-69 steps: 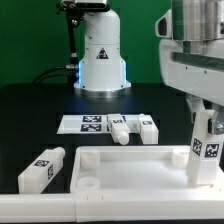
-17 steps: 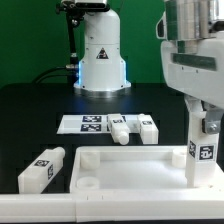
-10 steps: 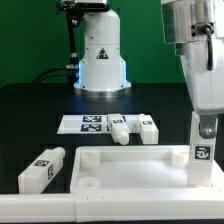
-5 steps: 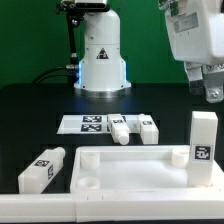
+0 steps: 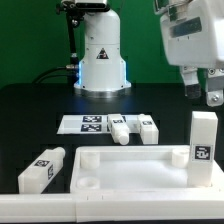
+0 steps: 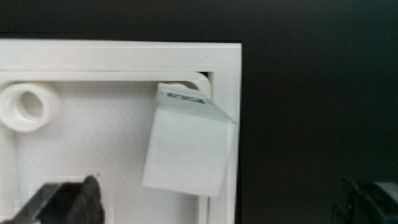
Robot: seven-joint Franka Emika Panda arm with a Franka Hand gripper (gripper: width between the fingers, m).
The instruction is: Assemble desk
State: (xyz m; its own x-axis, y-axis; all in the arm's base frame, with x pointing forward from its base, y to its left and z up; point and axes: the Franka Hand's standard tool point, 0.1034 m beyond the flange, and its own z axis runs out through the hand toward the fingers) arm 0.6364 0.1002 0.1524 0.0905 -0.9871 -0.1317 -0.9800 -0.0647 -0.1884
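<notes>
**Item 1: gripper** (image 5: pixel 201 90). It is hovering above and apart from leg 1, toward the exterior view's right. The jaws are standing wide apart and are gripping nothing. In the wrist view the dark fingertips (image 6: pixel 68 198) are showing at either side of the leg's top without touching it.

**Item 2: tabletop** (image 5: pixel 130 165). This white piece is lying flat on the black table (image 5: pixel 30 120) at the front of the scene. Its raised rim is facing up, and 2 round sockets are sitting open in the corners at the exterior view's left.

**Item 3: leg 1** (image 5: pixel 204 135). It is standing upright in the tabletop's corner at the exterior view's right, with 1 black-and-white tag facing the camera. The wrist view (image 6: pixel 192 150) is showing it seated inside the rim's corner.

**Item 4: leg 2** (image 5: pixel 118 128). It is lying behind the tabletop at the end of the marker board (image 5: pixel 88 123) toward the exterior view's right. Whether it is resting on the board cannot be told.

**Item 5: leg 3** (image 5: pixel 148 127). It is lying just beside leg 2, on the side toward the exterior view's left.

**Item 6: leg 4** (image 5: pixel 40 168). It is lying on the table near the tabletop's edge at the exterior view's left, apart from it, with its tags facing up.

**Item 7: robot base** (image 5: pixel 98 55). It is standing at the back, behind the marker board.
</notes>
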